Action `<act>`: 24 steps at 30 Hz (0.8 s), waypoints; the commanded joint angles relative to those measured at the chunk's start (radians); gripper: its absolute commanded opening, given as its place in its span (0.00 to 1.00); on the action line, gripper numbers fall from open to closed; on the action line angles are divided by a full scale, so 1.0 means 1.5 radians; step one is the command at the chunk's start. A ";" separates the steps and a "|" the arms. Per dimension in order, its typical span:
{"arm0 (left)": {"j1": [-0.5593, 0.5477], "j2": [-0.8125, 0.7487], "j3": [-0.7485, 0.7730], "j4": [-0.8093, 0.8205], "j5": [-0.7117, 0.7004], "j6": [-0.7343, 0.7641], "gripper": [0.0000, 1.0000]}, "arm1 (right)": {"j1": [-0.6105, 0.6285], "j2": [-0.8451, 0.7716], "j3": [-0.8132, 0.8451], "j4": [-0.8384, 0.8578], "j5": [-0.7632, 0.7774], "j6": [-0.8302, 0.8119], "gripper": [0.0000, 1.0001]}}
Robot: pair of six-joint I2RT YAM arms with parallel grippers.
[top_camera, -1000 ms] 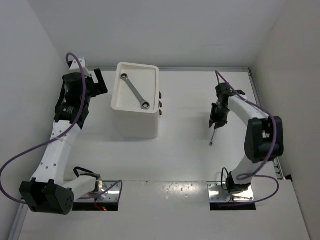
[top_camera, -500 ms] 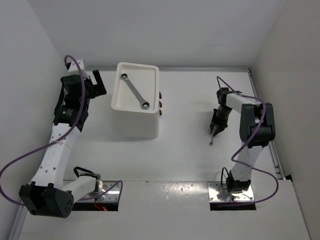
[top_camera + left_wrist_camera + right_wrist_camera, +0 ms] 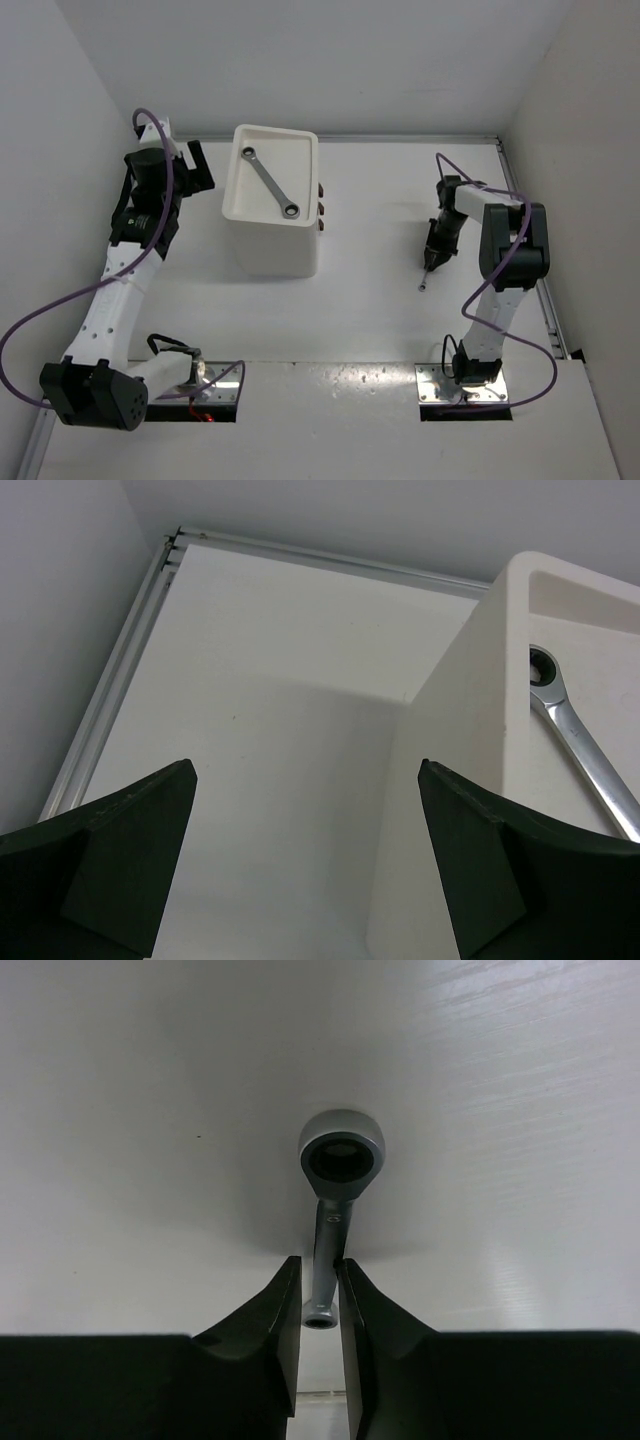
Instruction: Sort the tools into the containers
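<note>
The tall white drawer box (image 3: 270, 235) stands left of centre, with three dark knobs (image 3: 322, 208) on its right face. The longer silver wrench (image 3: 270, 182) lies in its top tray and shows in the left wrist view (image 3: 585, 755). My left gripper (image 3: 195, 165) is open and empty beside the box's left wall (image 3: 450, 780). My right gripper (image 3: 433, 254) is part open around the shorter silver wrench (image 3: 340, 1160), which lies flat on the table. Pliers and scissors are out of view.
White walls close the table on the left, back and right. A metal rail (image 3: 110, 700) runs along the table's left edge. The arm bases (image 3: 465, 385) sit on the near shelf.
The right arm's elbow has folded in and its gripper has come down a little to the short wrench. The left gripper has shifted slightly. The wrench's near end stays in place.
</note>
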 commanded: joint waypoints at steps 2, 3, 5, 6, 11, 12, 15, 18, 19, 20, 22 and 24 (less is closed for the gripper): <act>0.008 0.007 0.005 0.017 -0.002 0.002 0.99 | -0.005 0.027 -0.014 0.023 0.017 -0.013 0.20; 0.008 0.007 0.005 0.017 -0.002 0.002 0.99 | -0.005 0.027 -0.014 0.029 0.017 -0.020 0.20; 0.008 0.007 0.005 0.017 -0.002 0.002 0.99 | -0.005 0.027 -0.014 0.035 0.017 -0.027 0.20; 0.008 0.007 0.005 0.017 -0.002 0.002 0.99 | -0.005 0.033 -0.014 0.035 0.024 -0.027 0.20; 0.008 0.013 0.005 0.017 0.004 0.002 0.99 | -0.005 0.039 -0.020 0.041 0.030 -0.039 0.20; 0.008 0.013 0.005 0.017 0.004 0.002 0.99 | -0.005 0.045 -0.020 0.041 0.030 -0.039 0.20; 0.008 0.013 0.005 0.017 0.004 0.002 0.99 | -0.005 0.051 -0.020 0.047 0.030 -0.039 0.14; 0.008 0.013 0.005 0.017 0.004 0.002 0.99 | -0.005 0.059 -0.020 0.054 0.030 -0.039 0.00; 0.008 0.013 0.005 0.017 0.004 0.002 0.99 | -0.005 0.059 -0.020 0.054 0.024 -0.039 0.00; 0.008 0.013 0.005 0.017 0.004 0.002 0.99 | -0.005 0.059 -0.020 0.054 0.024 -0.039 0.00; 0.008 0.013 0.005 0.017 0.004 0.002 0.99 | -0.005 0.050 -0.020 0.054 0.009 -0.052 0.00; 0.008 0.013 0.005 0.017 0.004 0.002 0.99 | 0.002 0.006 -0.014 0.054 -0.030 -0.093 0.00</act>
